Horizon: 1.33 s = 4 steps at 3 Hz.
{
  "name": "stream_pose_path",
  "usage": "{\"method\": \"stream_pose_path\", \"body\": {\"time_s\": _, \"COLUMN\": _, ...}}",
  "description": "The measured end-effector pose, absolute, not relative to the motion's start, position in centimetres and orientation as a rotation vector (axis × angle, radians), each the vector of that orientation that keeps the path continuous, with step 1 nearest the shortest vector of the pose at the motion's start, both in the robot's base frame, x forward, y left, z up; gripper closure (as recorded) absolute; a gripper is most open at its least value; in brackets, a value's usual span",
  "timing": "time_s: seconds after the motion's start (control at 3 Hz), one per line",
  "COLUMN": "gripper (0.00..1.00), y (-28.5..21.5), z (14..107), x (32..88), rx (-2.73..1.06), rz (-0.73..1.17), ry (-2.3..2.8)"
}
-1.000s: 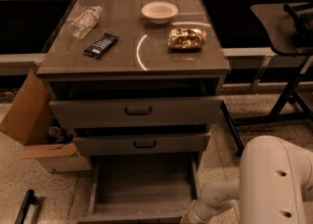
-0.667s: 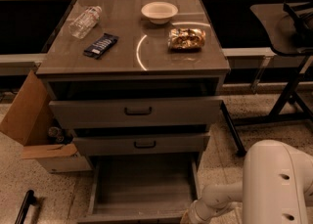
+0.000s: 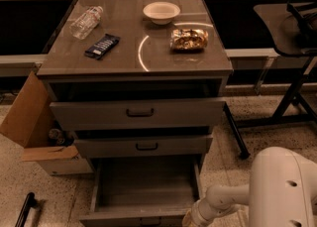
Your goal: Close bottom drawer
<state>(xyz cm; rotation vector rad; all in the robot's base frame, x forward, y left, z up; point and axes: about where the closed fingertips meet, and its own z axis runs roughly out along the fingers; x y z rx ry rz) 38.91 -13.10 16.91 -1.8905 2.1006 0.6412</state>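
Bottom drawer (image 3: 143, 187) is pulled way out, its front panel running 9-to-3. Your pincer (image 3: 189, 219) sits at that panel's 3 o'clock end; can't tell if it's open or closed. You'd push toward 12.

Bowl (image 3: 161, 12), bottle (image 3: 86, 22), snack bag (image 3: 188, 39), dark bar (image 3: 102, 45), cardboard box (image 3: 29, 117)

bottom drawer (image 3: 143, 187) extended forward; gripper (image 3: 190, 219) just beside its front right corner
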Motion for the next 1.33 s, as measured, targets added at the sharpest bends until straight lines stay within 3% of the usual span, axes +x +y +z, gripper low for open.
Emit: {"method": "stream_pose_path", "body": {"time_s": 1.33, "gripper": 1.00, "y": -14.2, "z": 15.2, "x": 44.6, "rx": -1.859, "rz": 0.531, "ry": 2.048}}
